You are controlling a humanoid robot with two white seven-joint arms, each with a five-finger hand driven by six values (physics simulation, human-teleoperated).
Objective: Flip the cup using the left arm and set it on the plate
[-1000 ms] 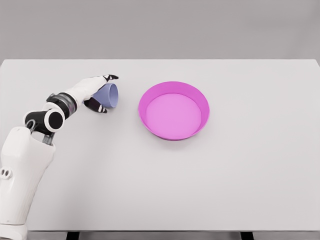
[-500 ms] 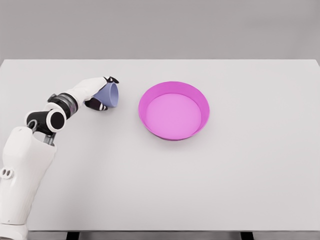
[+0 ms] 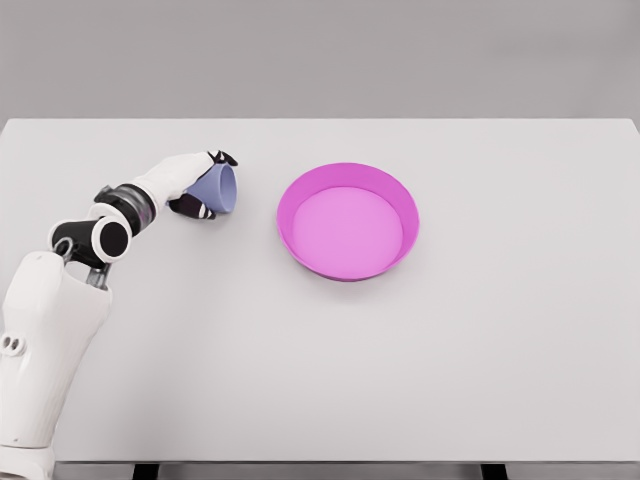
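A lavender cup (image 3: 220, 190) lies on its side on the white table (image 3: 330, 370), its mouth facing right toward the plate. My left hand (image 3: 203, 184) is wrapped around it, fingers over the top and thumb beneath, shut on the cup. The magenta plate (image 3: 348, 221), round with a raised rim, sits a short way to the right of the cup and holds nothing. The right arm does not show in this view.
The table's far edge runs just behind the cup and plate. My left forearm (image 3: 130, 205) reaches in from the lower left, with the white upper arm at the left edge.
The left hand has closed a little tighter on the cup and the cup has shifted slightly up and left. The plate has not moved.
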